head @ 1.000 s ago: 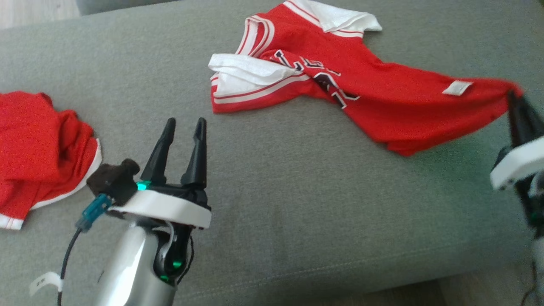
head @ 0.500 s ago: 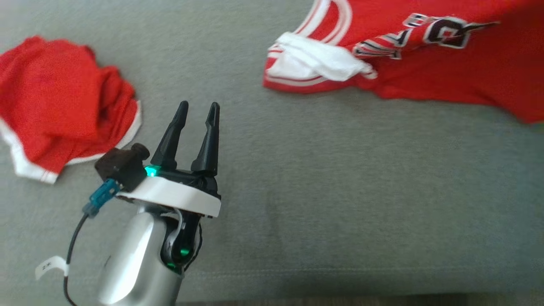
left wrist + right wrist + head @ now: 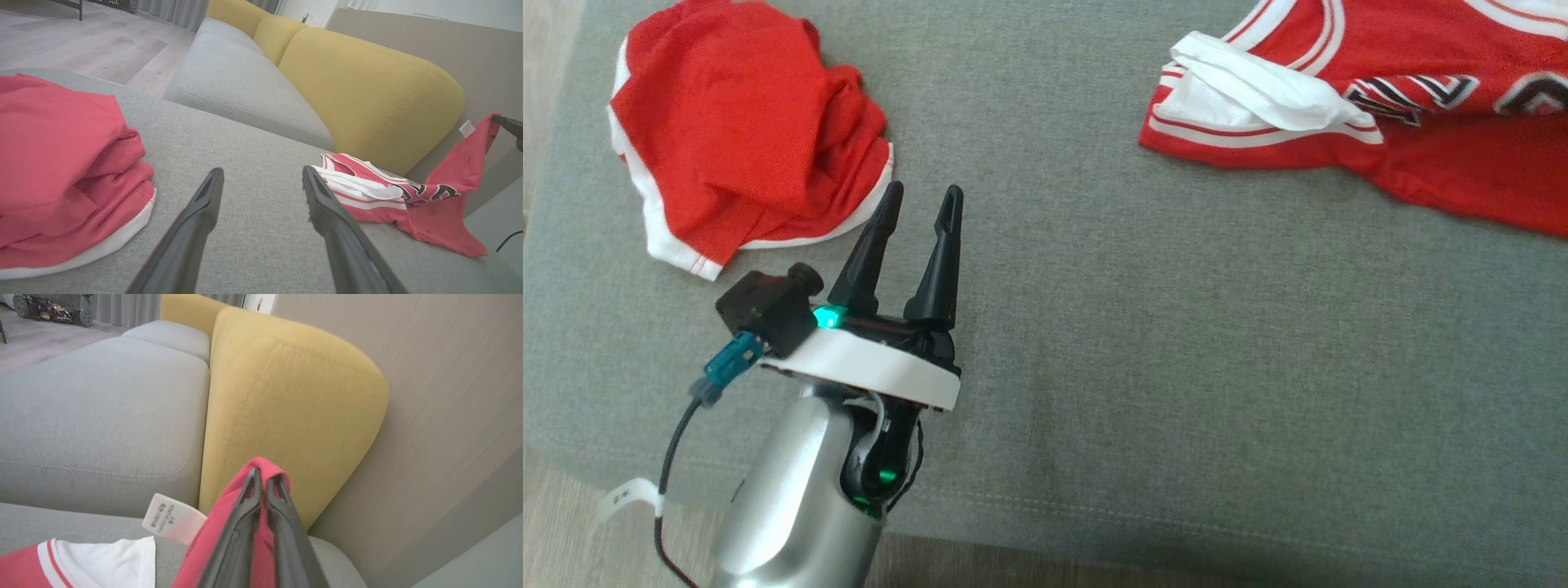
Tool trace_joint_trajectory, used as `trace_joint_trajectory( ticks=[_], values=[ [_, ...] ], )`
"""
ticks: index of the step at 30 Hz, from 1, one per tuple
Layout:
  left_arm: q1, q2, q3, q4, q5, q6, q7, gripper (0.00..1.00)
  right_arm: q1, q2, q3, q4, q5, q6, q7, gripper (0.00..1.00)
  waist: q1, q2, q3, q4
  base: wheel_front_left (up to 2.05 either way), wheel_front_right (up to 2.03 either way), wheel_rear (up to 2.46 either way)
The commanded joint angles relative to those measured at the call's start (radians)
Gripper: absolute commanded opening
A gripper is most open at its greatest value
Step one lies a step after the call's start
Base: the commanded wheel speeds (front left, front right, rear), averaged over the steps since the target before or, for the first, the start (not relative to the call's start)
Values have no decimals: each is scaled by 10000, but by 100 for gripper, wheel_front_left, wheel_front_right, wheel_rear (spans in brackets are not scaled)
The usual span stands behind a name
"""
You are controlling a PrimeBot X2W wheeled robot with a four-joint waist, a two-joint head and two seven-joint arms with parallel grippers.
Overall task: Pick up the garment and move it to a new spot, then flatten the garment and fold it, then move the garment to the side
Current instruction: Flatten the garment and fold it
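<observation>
the head camera has swung since before — the jersey [image 3: 1462, 171] lies well apart from the crumpled red pile [image 3: 743, 122], its far hem pinched in the right pincer [image 3: 265, 475]. left pincer [image 3: 923, 192], spread, hovers beside that pile. seemingly mid-relocation — next, lay it down flat.

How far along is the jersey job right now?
Done: the right gripper is shut on one corner of the red jersey, raised off the grey cushion. In hand: the pick-up and move; the rest of the jersey lies rumpled on the cushion, and the left gripper hangs open and empty over bare cushion. Left: flattening, folding, moving it aside.
</observation>
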State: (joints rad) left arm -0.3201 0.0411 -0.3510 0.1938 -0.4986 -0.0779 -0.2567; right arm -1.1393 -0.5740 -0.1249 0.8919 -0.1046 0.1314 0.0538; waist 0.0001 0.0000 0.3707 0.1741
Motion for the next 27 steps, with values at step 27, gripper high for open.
trace_joint_trajectory(
  ticks=[27],
  values=[
    [1040, 91, 852, -436, 165, 400, -51, 100, 4897, 3194, 417, -2123, 2390, -7, -2928, 100, -1, 0, -2550, -2131, 0, 0, 0]
  ],
)
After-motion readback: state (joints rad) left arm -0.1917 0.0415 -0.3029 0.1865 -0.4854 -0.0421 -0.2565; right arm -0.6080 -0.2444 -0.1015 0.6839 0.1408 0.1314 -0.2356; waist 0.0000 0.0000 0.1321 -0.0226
